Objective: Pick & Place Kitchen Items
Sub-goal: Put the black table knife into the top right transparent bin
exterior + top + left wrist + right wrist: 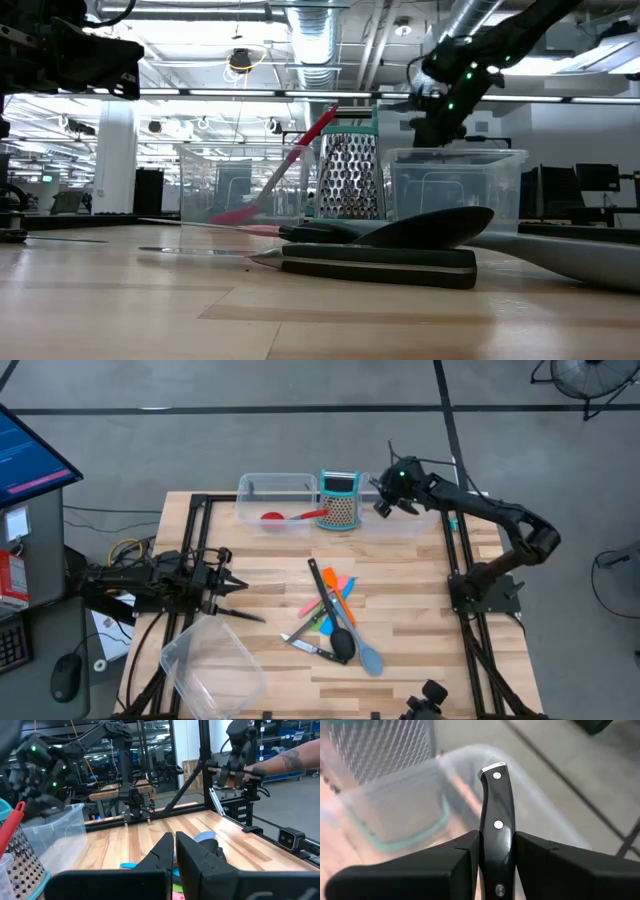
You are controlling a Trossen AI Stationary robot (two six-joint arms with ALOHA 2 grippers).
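Note:
My right gripper (385,503) hovers over the right clear tub (410,525) at the table's far edge, shut on a black-handled knife (496,805). My left gripper (236,582) is shut and empty, raised over the table's left side. A red spoon (290,517) lies in the left tub (272,490), its handle leaning on the rim beside the teal-framed grater (340,500). Several spoons, spatulas and a knife lie in a pile (335,615) at the table's middle. A black utensil (240,615) lies near my left gripper. My right gripper pinches the knife's black riveted handle (496,851) between its two fingers, which lie across it. The handle's metal-capped butt end (493,769) sticks out forward past the fingertips. The blade is hidden behind the gripper. The knife is lifted clear above the tub.
A clear plastic tub (210,665) lies tilted at the table's near left corner. Black frame rails (455,570) run along the table's left and right sides. A person's arm (280,765) shows beyond the table in the left wrist view.

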